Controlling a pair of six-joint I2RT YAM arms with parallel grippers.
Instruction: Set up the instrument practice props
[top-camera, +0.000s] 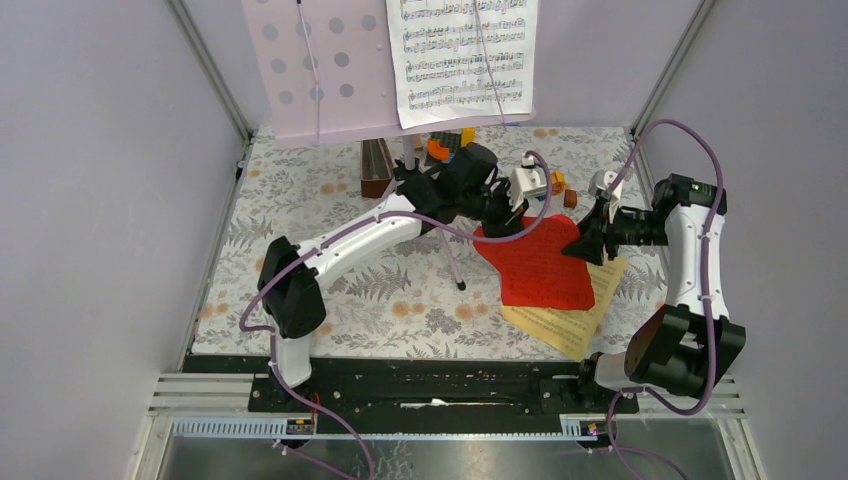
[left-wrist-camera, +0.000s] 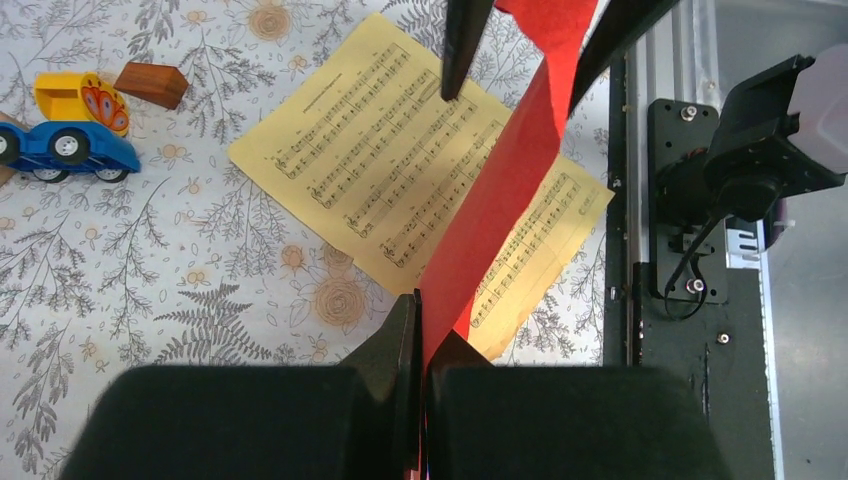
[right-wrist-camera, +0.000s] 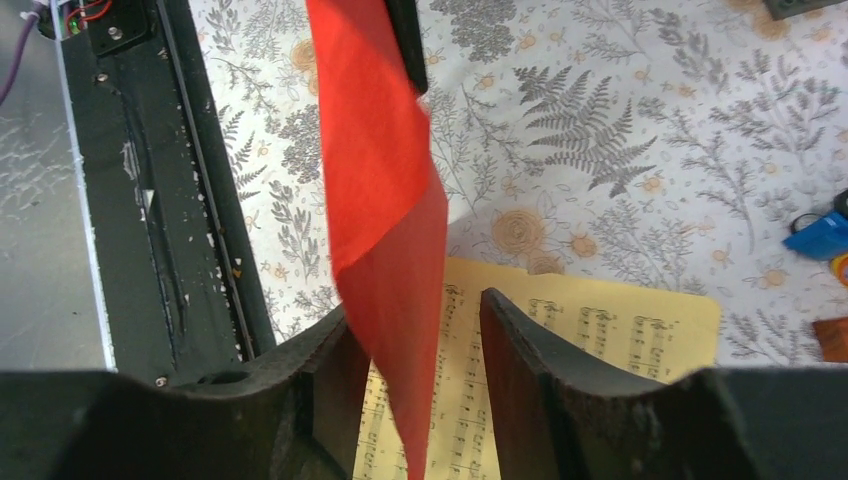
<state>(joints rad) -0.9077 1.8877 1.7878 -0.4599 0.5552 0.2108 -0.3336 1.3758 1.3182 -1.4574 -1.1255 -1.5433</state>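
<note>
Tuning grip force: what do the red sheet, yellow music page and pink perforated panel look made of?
Red flat sheet: thin matte paper; it twists and sags where lifted. Yellow printed music page: matte paper, lying flat. Pale pink perforated panel: rigid and smooth with round punched holes, probably plastic or painted metal; cannot tell which.

1. We see a table (top-camera: 380, 300) whose top has a pattern of grey ferns and peach flowers.
2. A yellow page (left-wrist-camera: 370, 170) with printed notes lies flat on it, near the front edge, on the right side.
3. A blue toy car (left-wrist-camera: 60, 150) lies on its side on the table, with a brown block (left-wrist-camera: 150, 84) just beside it.
4. A lilac tripod leg (top-camera: 455, 265) comes down to the table near the middle.
</note>
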